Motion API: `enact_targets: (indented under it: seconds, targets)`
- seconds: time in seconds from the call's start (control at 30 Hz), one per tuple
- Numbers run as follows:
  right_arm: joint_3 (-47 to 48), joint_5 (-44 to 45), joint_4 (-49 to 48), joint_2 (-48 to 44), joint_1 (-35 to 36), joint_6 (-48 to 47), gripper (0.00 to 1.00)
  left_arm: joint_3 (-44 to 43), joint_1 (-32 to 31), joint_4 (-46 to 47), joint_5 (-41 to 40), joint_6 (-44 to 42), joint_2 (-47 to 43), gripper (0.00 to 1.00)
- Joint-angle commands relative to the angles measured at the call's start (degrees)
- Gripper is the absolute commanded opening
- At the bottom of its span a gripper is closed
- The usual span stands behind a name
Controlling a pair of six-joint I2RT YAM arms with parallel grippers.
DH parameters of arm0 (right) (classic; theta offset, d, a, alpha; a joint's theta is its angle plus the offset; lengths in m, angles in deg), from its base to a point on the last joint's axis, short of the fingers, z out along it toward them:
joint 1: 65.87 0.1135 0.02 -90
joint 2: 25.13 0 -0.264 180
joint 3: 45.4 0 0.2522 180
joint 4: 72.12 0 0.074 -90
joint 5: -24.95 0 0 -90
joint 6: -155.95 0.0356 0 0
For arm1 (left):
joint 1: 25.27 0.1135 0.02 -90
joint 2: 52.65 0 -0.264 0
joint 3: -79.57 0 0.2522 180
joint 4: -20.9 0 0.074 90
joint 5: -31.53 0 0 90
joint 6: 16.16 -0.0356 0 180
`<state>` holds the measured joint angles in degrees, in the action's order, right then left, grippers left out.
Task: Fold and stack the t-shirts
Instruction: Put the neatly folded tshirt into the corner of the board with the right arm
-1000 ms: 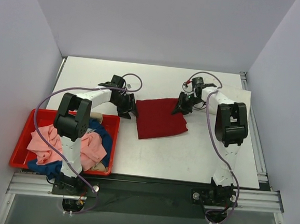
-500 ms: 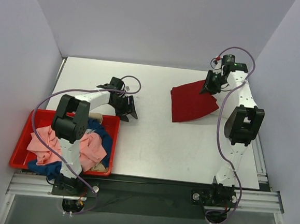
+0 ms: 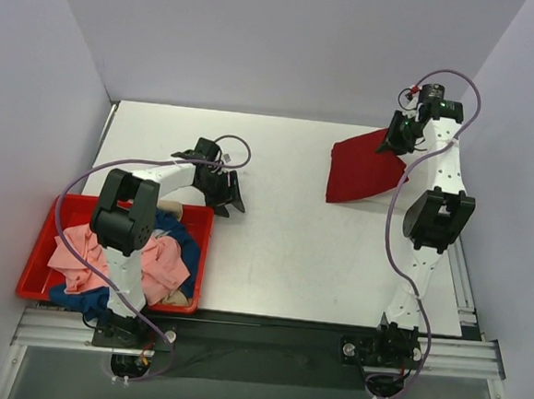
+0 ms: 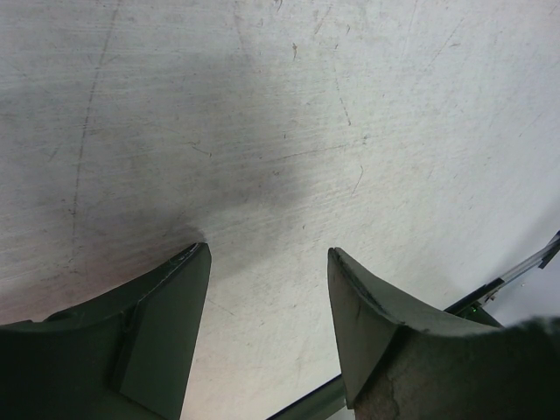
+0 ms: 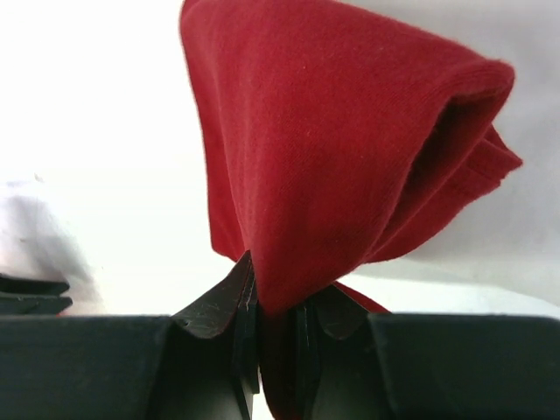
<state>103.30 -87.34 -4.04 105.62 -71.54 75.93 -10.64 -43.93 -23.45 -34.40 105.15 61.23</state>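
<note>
Shirt pinched at far right of table

Top view: right gripper grips an edge of the dark red t-shirt; the rest trails over the table, possibly partly lifted. Low over bare tabletop sits the left gripper. Heaped in the red bin: other t-shirts.

Left wrist: jaws apart, nothing between.

Right wrist: jaws narrow, clamped on red cloth.

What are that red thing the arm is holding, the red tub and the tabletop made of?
Dark red t-shirt: soft knit cloth, matte; it drapes in loose folds from the grip. Red bin: likely plastic, with a smooth, rigid, evenly coloured rim. Table: hard pale surface, finely scratched; possibly painted metal or laminate.
</note>
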Motion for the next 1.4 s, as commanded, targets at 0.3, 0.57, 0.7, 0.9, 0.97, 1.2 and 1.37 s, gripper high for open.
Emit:
enact_targets:
  seconds: [0.3, 0.57, 0.7, 0.9, 0.97, 1.2, 1.37]
  targets:
    - [7.2, -5.3, -1.5, -1.5, -3.8, 4.5, 0.0, 3.0, 0.2, -0.9, -0.6, -0.5, -1.8, 0.67]
    - [7.1, -9.6, -2.1, -4.6, -6.5, 5.9, 0.0, 3.7, -0.2, -1.1, -0.6, -0.5, -1.4, 0.66]
    - [6.3, -10.9, -2.0, -5.7, -7.1, 6.3, 0.0, 3.3, -0.5, -1.3, -0.5, -0.6, -1.0, 0.66]
    - [4.5, -11.3, -2.1, -7.8, -7.9, 6.0, 0.0, 3.0, -0.9, -1.8, -0.6, -0.8, -0.9, 0.66]
    - [4.5, -11.4, -2.0, -8.1, -8.1, 6.0, 0.0, 3.0, -1.0, -1.8, -0.8, -0.8, -0.9, 0.67]
    - [2.3, -11.5, -2.0, -8.8, -9.4, 6.0, 0.0, 3.2, -1.5, -1.8, -0.9, -0.8, -1.2, 0.66]
    - [1.0, -9.5, -2.1, -7.9, -9.8, 4.6, 0.0, 3.1, -1.6, -2.4, -0.9, -0.8, -1.6, 0.67]
